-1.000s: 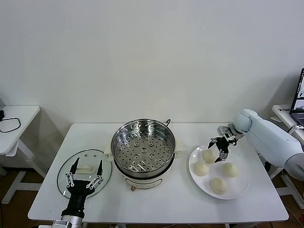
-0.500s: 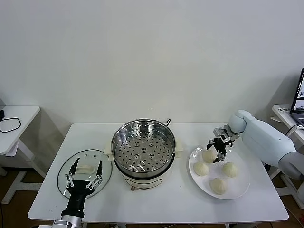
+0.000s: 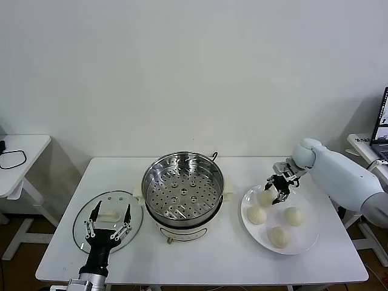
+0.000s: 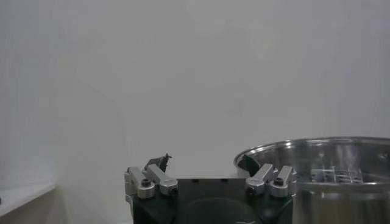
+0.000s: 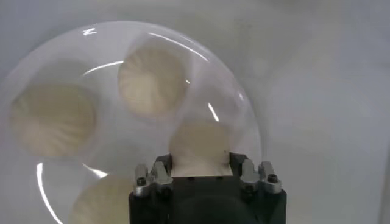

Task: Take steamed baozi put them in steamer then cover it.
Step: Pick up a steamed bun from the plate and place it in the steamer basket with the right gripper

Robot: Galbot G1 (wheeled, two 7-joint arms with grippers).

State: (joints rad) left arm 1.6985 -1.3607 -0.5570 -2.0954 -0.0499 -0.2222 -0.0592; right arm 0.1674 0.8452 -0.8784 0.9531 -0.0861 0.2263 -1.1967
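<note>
Baozi (image 3: 265, 197), 1 of 4 on the white plate (image 3: 306, 237) right of the empty steamer (image 3: 183, 189), is held between the right gripper (image 3: 276, 194)'s fingers. Hold gently, centred, to avoid denting. Left gripper (image 3: 108, 227) hovers spread above the cover (image 3: 108, 217).

A: Status of the steamed baozi (image 3: 274, 217)?
B: Four cream-white domed buns, finely pleated in the right wrist view (image 5: 152, 81), grouped together toward the table's right edge.

A: Steamer (image 3: 182, 188)?
B: Round polished steel pot on a cream-white base, upright at the table's centre nearer the back edge. The perforated tray inside holds no buns. Uncovered.

A: Cover (image 3: 108, 219)?
B: Clear glass lid with a metal rim, lying flat near the front-left corner just beside the steamer, its cream-white oblong handle facing up.
</note>
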